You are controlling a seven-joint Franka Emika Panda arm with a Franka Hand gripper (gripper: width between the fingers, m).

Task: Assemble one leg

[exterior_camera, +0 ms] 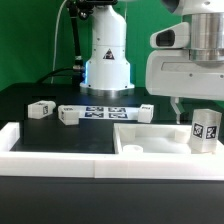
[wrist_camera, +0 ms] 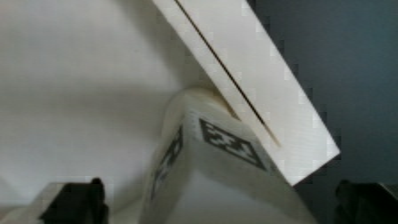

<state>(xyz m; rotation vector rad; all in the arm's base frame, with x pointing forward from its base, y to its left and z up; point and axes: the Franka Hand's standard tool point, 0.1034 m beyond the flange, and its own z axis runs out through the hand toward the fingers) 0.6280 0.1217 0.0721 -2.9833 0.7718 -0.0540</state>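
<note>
A leg (exterior_camera: 205, 130), a small white post with a black-and-white tag, stands upright on the wide flat white panel (exterior_camera: 150, 142) at the exterior view's right. My gripper (exterior_camera: 199, 108) hangs just above it. In the wrist view the gripper (wrist_camera: 219, 202) is open, with its dark fingertips (wrist_camera: 75, 201) far apart on either side of the leg (wrist_camera: 222, 150). The fingers do not visibly touch the leg. Three more legs lie on the black table: one at the left (exterior_camera: 40, 108), one beside it (exterior_camera: 70, 115), and one near the middle (exterior_camera: 141, 112).
The marker board (exterior_camera: 105, 112) lies in front of the robot base (exterior_camera: 106, 60). A long white border rail (exterior_camera: 50, 150) runs along the front. In the wrist view the panel's surface (wrist_camera: 89, 90) and its raised edge (wrist_camera: 249, 70) meet the dark table (wrist_camera: 347, 60).
</note>
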